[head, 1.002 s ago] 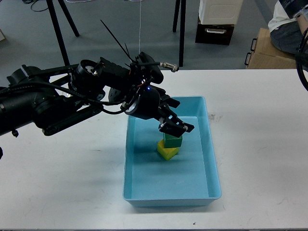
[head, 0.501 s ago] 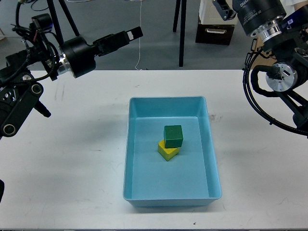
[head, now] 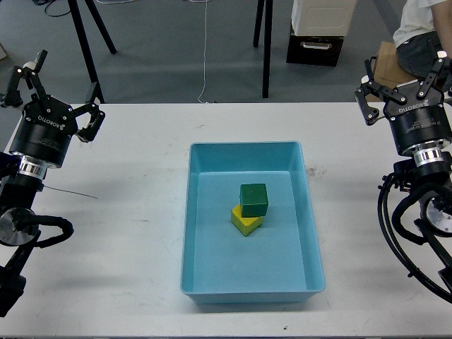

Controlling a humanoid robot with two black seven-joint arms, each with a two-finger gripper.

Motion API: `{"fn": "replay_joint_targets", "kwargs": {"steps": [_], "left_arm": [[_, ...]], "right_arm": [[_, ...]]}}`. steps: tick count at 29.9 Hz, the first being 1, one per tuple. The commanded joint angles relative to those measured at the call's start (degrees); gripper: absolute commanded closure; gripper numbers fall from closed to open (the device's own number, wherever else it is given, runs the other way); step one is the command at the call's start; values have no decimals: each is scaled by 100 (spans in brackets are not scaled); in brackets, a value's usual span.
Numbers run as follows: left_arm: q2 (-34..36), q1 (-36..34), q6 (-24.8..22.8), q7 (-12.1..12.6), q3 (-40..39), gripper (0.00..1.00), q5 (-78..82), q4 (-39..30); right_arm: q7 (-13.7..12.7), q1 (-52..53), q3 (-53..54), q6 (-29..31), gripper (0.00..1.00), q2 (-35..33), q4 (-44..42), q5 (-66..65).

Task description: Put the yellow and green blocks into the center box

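Observation:
A dark green block (head: 254, 200) rests partly on top of a yellow block (head: 245, 224) inside the light blue box (head: 244, 147) at the table's center. My left gripper (head: 53, 88) stands upright at the far left of the table, open and empty, well away from the box. My right gripper (head: 404, 81) stands upright at the far right, open and empty, also away from the box.
The white table (head: 127, 268) holds only the box. Beyond its far edge stand black tripod legs (head: 267, 49), a black and white case (head: 319, 32), a cardboard box (head: 388, 74), and a seated person (head: 424, 25) at the top right.
The left arm has let go of the green block, pulled out of the box and swung back to the far left. The right arm has dropped to an upright pose. The blocks stay stacked.

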Motion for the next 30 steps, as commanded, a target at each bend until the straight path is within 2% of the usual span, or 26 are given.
{"fn": "replay_joint_targets", "kwargs": {"steps": [1, 4, 9, 14, 16, 25, 30], "left_arm": [[-9, 677, 309, 46, -21, 0, -1091, -614], [-62, 1125, 582, 46, -4, 0, -1662, -888], [-334, 1793, 548, 116, -4, 0, -1866, -1292], [-466, 2023, 548, 519, 31, 0, -1866, -1494], [-466, 2093, 600, 590, 136, 0, -1866, -1530], [-756, 2313, 144, 485, 234, 0, -1866, -1609], [-765, 2348, 117, 178, 207, 0, -1875, -1618]], "right_arm": [[-375, -630, 328, 23, 1, 393, 245, 144], [-436, -1043, 540, 40, 1, 727, 386, 153], [-437, -1536, 724, 338, 1, 1097, 457, 153], [-437, -1852, 707, 612, 1, 1115, 535, 153], [-437, -1967, 698, 647, 1, 1123, 562, 153], [-437, -2354, 646, 999, 1, 1132, 711, 161], [-437, -2451, 646, 1025, 1, 1141, 720, 161]]}}
